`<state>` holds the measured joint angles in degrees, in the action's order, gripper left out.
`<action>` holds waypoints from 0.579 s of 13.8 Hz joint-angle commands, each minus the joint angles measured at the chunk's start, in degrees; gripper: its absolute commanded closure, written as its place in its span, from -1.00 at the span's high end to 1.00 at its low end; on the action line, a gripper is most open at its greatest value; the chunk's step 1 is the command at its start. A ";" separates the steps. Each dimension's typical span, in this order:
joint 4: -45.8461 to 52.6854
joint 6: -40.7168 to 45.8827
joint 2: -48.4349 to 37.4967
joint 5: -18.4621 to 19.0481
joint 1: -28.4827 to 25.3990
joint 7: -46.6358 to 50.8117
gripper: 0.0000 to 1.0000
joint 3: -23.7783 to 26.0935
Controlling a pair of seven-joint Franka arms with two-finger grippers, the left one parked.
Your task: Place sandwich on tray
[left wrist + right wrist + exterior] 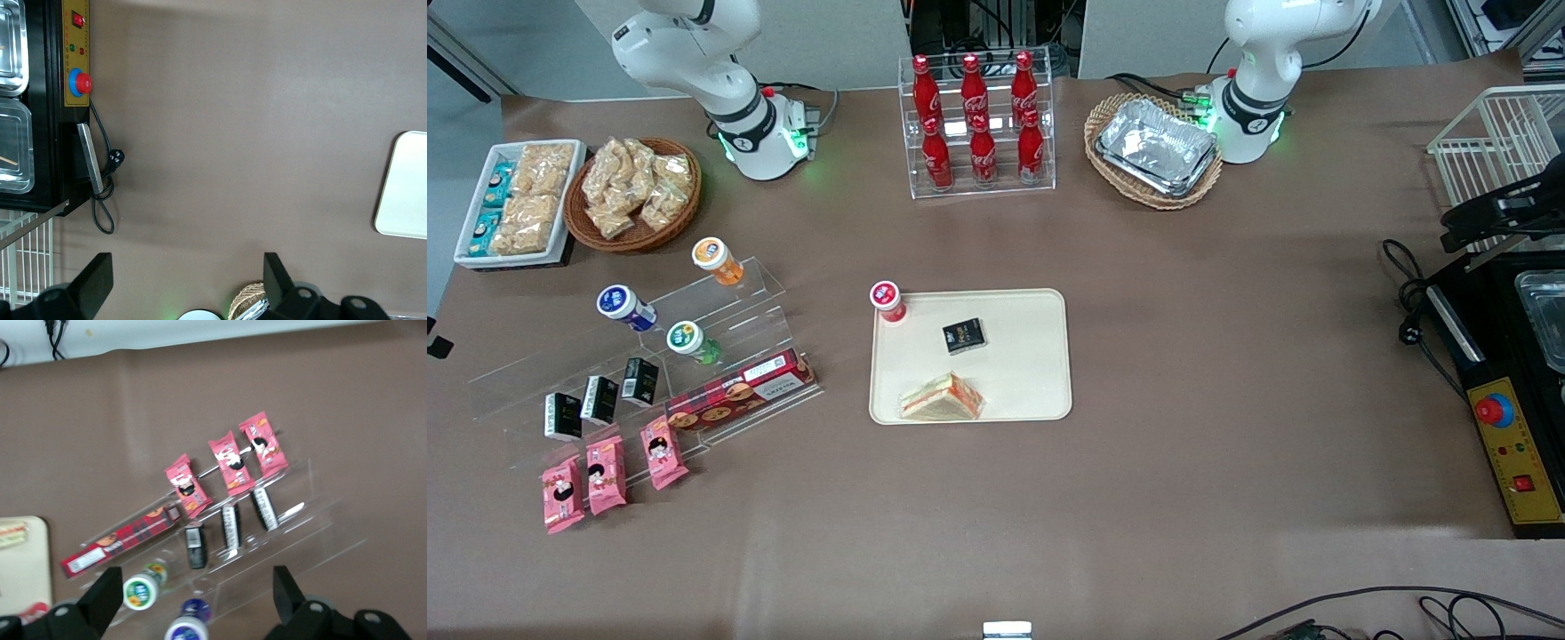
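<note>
The sandwich (941, 397), a clear-wrapped wedge with an orange-red edge, lies flat on the cream tray (1023, 373), in the corner nearest the front camera at the working arm's end. A sliver of the sandwich (13, 535) and the tray's rim (27, 573) show in the right wrist view. My gripper (195, 587) hangs open and empty above the clear acrylic display stand (293, 520), over its small bottles and away from the tray. The front view shows only a tip of the gripper. One corner of the tray (405, 187) also shows in the left wrist view.
On the tray also stand a red-capped bottle (887, 302) and a small black box (964, 335). The stand (720, 356) holds several bottles, black boxes, a long red biscuit box (740, 391) and pink packets (607, 462). Cola rack (978, 124), snack baskets and foil trays (1156, 147) line the table farther back.
</note>
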<state>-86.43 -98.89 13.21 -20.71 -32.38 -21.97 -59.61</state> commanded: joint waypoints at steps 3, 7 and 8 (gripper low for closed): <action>7.77 11.88 -4.40 9.26 0.21 17.73 1.00 10.71; 7.77 11.88 -7.05 13.59 11.50 22.66 1.00 30.99; 7.77 11.88 -7.14 13.59 15.37 22.94 1.00 35.22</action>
<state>-78.79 -88.05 6.96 -8.39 -26.38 -0.89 -35.16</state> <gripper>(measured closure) 0.000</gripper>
